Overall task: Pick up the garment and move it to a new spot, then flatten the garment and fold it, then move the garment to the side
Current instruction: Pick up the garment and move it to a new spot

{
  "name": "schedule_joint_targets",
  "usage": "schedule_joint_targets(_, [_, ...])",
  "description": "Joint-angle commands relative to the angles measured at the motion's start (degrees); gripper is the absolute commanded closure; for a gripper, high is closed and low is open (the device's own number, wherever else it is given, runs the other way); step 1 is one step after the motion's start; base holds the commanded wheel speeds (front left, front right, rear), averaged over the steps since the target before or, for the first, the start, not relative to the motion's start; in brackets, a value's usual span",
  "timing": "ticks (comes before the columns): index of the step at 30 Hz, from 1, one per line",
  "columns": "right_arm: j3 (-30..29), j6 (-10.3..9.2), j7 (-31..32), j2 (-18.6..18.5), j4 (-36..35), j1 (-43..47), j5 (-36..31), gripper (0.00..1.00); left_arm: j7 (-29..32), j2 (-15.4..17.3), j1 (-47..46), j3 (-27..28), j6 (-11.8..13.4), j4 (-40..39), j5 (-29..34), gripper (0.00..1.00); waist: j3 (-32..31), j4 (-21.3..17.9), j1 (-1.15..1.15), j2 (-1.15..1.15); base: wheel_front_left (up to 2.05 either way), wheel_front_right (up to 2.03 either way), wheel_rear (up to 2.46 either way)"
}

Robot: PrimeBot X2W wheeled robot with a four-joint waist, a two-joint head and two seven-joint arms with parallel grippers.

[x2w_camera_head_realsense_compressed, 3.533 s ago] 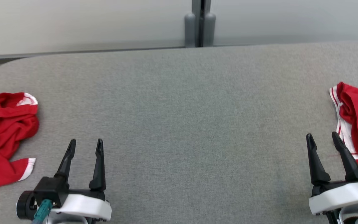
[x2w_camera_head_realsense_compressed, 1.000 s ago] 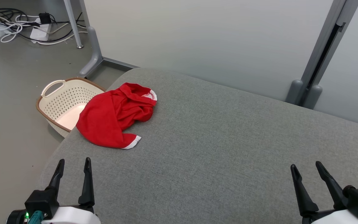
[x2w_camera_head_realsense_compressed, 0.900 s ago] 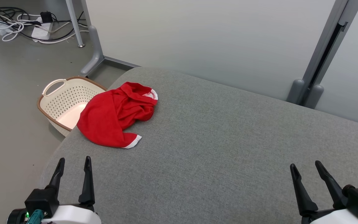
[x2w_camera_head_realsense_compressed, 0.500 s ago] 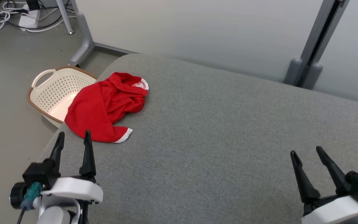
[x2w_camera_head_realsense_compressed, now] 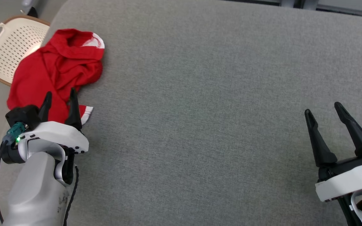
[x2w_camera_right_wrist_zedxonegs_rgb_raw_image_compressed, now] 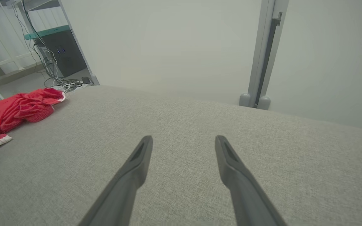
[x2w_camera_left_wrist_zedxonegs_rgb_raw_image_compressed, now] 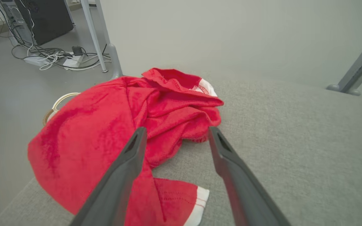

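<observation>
Counting one garment (x2w_camera_head_realsense_compressed: pixel 52 66) | one basket (x2w_camera_head_realsense_compressed: pixel 7 47) | left gripper (x2w_camera_head_realsense_compressed: pixel 60 93), right gripper (x2w_camera_head_realsense_compressed: pixel 322 108)

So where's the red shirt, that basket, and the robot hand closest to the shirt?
red garment (x2w_camera_head_realsense_compressed: pixel 55 62): head view, middle of the crumpled cloth.
basket (x2w_camera_head_realsense_compressed: pixel 13 42): head view, its perforated wall.
left gripper (x2w_camera_head_realsense_compressed: pixel 60 92): head view, midway between its open fingertips.

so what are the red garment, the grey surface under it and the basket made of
Red garment: soft knit fabric, likely cotton, matte, slightly fuzzy, with white trim; it crumples into folds.
Grey surface: woven upholstery-type cloth, matte, fine heathered weave.
Basket: looks like moulded cream plastic with punched holes and a brown rim.
</observation>
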Motion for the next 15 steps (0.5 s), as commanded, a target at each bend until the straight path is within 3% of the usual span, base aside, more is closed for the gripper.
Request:
schedule_joint_targets(1, [-0.27,0.0,-0.41,-0.35,-0.03,-1.12,-0.16,0.0,-0.23,0.6,-2.38,0.18,-0.72,3.39,-0.37,0.0,4.72,-3.0,0.0,0.0,0.0,0.0,0.0])
schedule_joint_targets(9, [-0.78,0.0,-1.54,-0.41,1.16,-2.88,-0.09,0.0,5.15,0.36,-9.26,0.6,-2.9,21.81,-2.85,0.0,6.58,-3.95,0.0,0.0,0.0,0.0,0.0])
schedule_joint_targets(10, [-0.78,0.0,-1.68,-0.13,1.28,-3.02,-0.05,0.0,5.44,0.31,-9.44,0.61,-3.28,23.17,-3.16,0.34,6.48,-4.02,0.0,0.0,0.0,0.0,0.0])
schedule_joint_targets(11, [-0.69,0.0,-1.95,0.33,1.67,-3.13,-0.13,0.0,4.68,0.63,-10.05,0.38,-3.7,25.1,-3.2,1.0,6.06,-4.12,0.0,0.0,0.0,0.0,0.0])
schedule_joint_targets(15, [-0.84,0.0,-2.79,0.93,2.91,-2.97,0.02,0.0,1.2,1.6,-10.49,0.57,-3.23,25.33,-2.5,1.0,4.41,-4.26,0.0,0.0,0.0,0.0,0.0])
